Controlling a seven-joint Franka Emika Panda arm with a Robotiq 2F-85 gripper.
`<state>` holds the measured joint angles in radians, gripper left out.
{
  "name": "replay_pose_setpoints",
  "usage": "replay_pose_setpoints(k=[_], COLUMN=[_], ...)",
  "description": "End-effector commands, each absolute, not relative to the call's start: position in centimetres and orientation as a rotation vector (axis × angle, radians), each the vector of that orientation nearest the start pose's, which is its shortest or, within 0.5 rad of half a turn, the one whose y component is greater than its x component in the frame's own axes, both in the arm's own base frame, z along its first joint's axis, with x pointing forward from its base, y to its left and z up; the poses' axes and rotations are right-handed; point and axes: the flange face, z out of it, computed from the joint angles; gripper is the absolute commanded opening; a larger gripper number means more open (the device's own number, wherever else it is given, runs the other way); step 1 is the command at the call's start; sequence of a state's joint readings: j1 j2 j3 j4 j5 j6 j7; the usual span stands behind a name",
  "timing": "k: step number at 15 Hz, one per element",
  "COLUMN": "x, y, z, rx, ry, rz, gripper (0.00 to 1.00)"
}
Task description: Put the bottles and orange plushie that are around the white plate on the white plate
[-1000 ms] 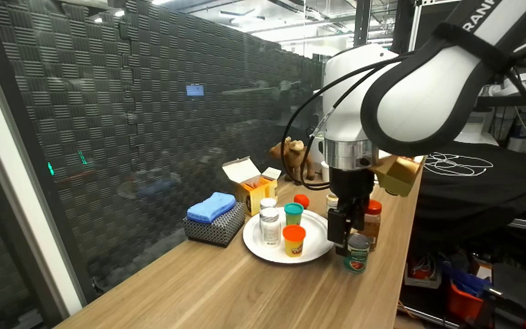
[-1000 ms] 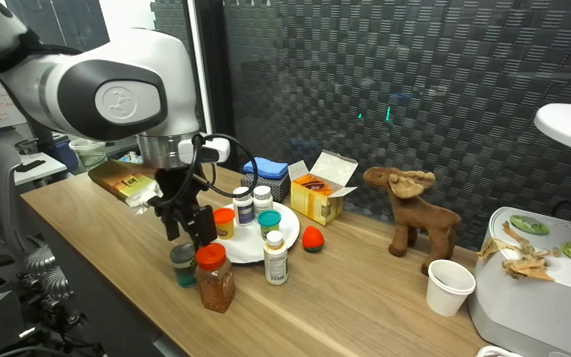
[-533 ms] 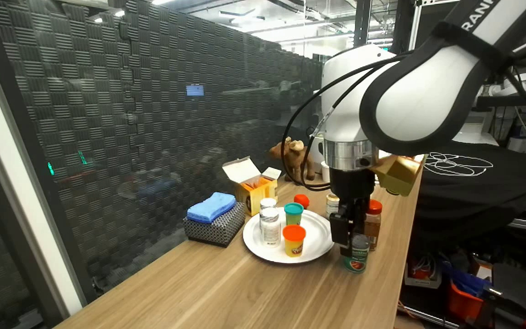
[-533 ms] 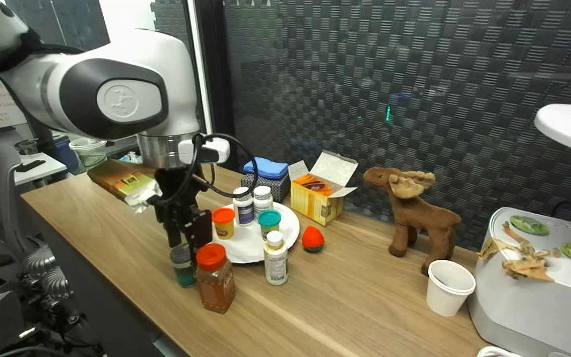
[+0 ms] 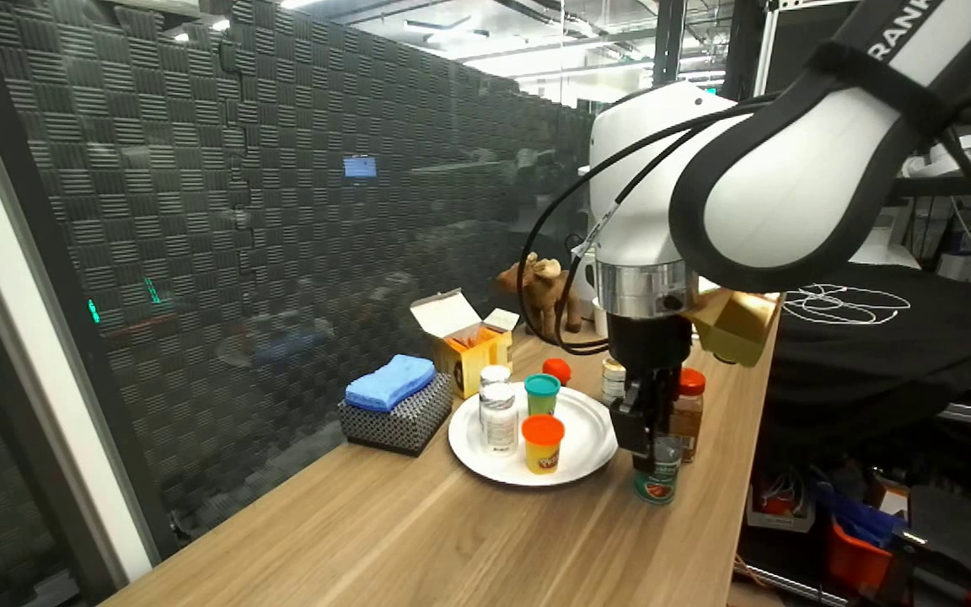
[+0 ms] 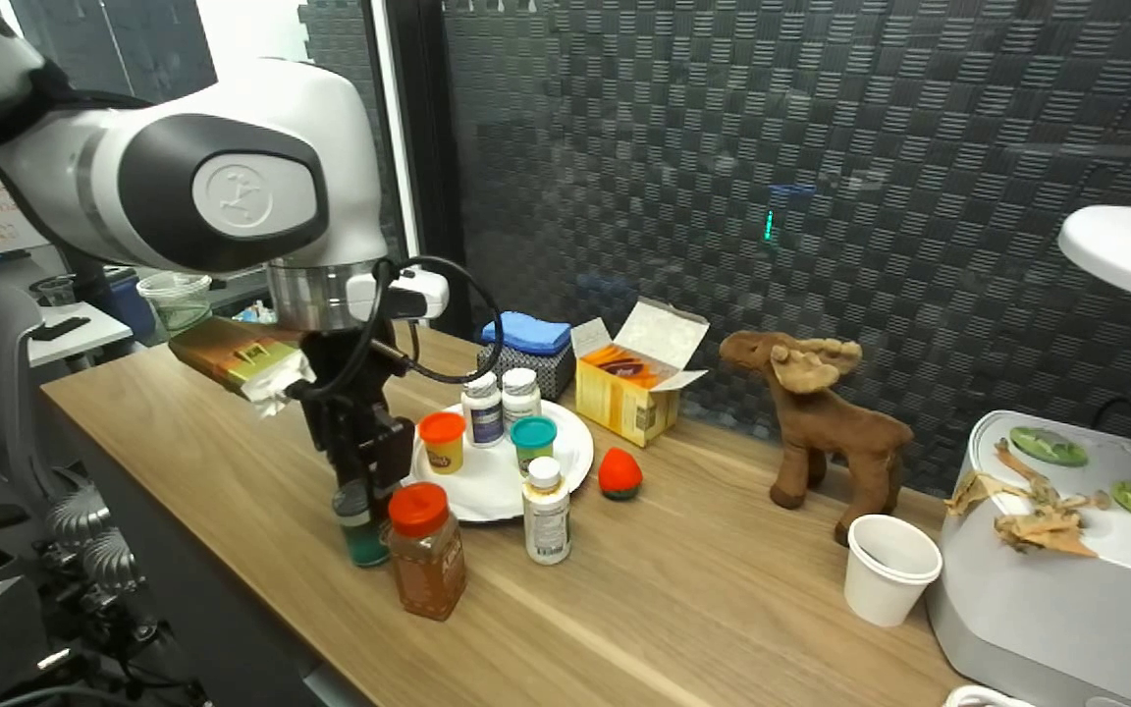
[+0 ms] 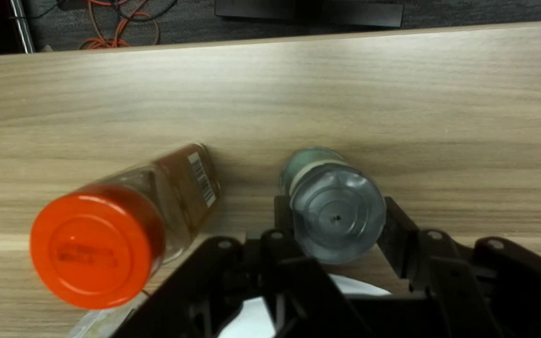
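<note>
The grey-lidded bottle [image 7: 338, 220] stands by the table's front edge, just off the white plate [image 6: 487, 499]. My gripper [image 7: 336, 211] is shut on its lid, one finger against each side; the bottle leans slightly. On the plate sit two white bottles [image 5: 500, 426], a teal-lidded tub [image 5: 542, 394] and an orange-lidded yellow tub [image 5: 543, 451]. Beside the gripped bottle is a red-lidded jar with brown contents [image 6: 428, 565]. Another white bottle [image 6: 547, 520] and the orange plushie [image 6: 619, 473] rest on the wood outside the plate's rim.
Behind the plate are an open yellow carton [image 6: 627, 393] and a blue cloth [image 5: 390, 382] on a dark patterned box. Farther along stand a brown plush moose [image 6: 821, 422], white cups [image 6: 889, 570] and a grey appliance [image 6: 1066, 589]. A gold box [image 6: 232, 353] is beside the wrist.
The jaws have closed from wide open onto the grey lid. The bottle's top has shifted slightly while its base stays in place. The other things have not moved.
</note>
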<state>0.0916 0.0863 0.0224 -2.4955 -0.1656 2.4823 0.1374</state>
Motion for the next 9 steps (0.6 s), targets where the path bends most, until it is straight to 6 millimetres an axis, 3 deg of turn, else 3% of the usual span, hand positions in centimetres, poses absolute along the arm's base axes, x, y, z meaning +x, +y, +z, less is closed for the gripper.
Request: replay_pose_setpoints(k=[1,6,9], x=[46.0,47.8,49.5], y=[6.5,8.0,8.0], z=[26.5,28.5,29.1], rx=[-3.262,-3.260,-3.256], ry=[-0.178,-0.211,-0.203], rz=[0.076,-0.022,-0.070], gripper=[0.29,0.29,0.29])
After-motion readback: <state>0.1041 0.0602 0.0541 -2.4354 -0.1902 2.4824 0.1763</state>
